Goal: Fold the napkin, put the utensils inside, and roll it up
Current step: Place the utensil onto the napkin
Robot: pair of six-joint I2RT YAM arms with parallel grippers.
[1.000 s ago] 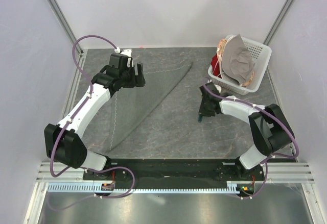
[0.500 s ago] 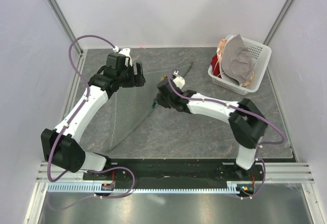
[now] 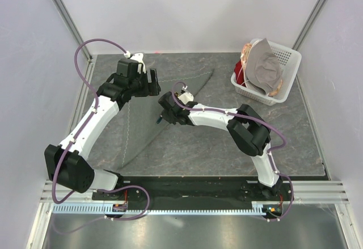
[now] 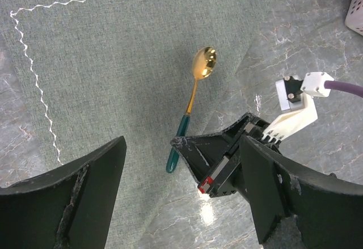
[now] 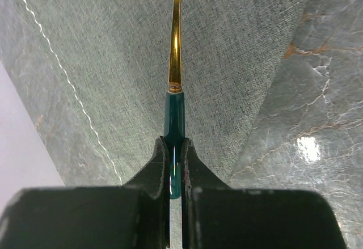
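Right claw (image 5: 174, 147) pinches the spoon (image 5: 175, 79) by its handle — bowl at twelve, over the napkin (image 5: 102, 45) — left claw (image 3: 152, 83) wide, empty.

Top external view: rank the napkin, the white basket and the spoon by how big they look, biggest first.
1. napkin, largest
2. white basket, clearly smaller
3. spoon, by far the smallest, with only a sliver showing

Right arm (image 3: 215, 114) bars napkin's (image 3: 142, 118) right side; basket (image 3: 287, 62) seemingly crowds corner.
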